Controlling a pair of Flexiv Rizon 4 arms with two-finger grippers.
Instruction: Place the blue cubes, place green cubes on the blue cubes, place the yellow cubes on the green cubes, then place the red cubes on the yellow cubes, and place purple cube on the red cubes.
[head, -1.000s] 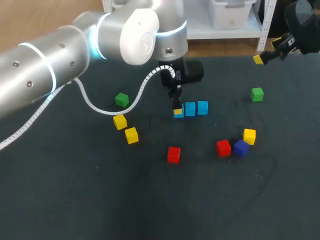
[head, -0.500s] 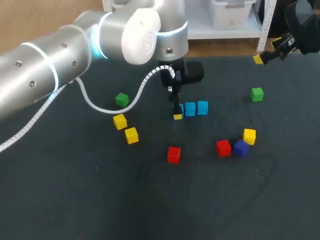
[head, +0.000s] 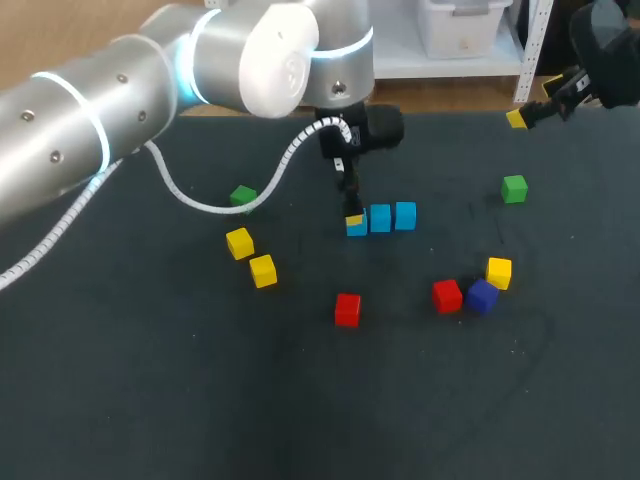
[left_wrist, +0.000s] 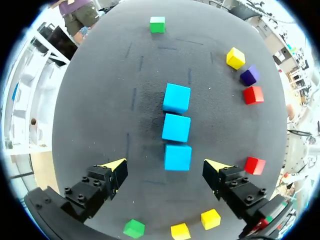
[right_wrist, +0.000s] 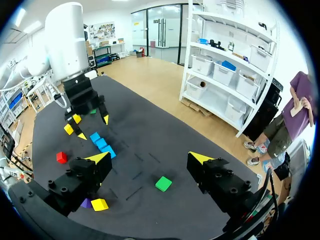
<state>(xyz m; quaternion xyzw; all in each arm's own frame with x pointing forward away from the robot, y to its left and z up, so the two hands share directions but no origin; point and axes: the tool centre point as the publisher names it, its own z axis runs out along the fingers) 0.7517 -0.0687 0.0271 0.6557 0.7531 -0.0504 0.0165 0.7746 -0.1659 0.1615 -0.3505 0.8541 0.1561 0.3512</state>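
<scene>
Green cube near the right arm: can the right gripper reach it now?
Likely yes: the green cube lies alone ahead of the right gripper, fingers open, nothing between; the left gripper hangs over the blue cubes.

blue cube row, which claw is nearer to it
Left. The left claw is right at the blue cube row, open around its end cube without touching. The right claw is open off by the table's far right corner, well away.
</scene>
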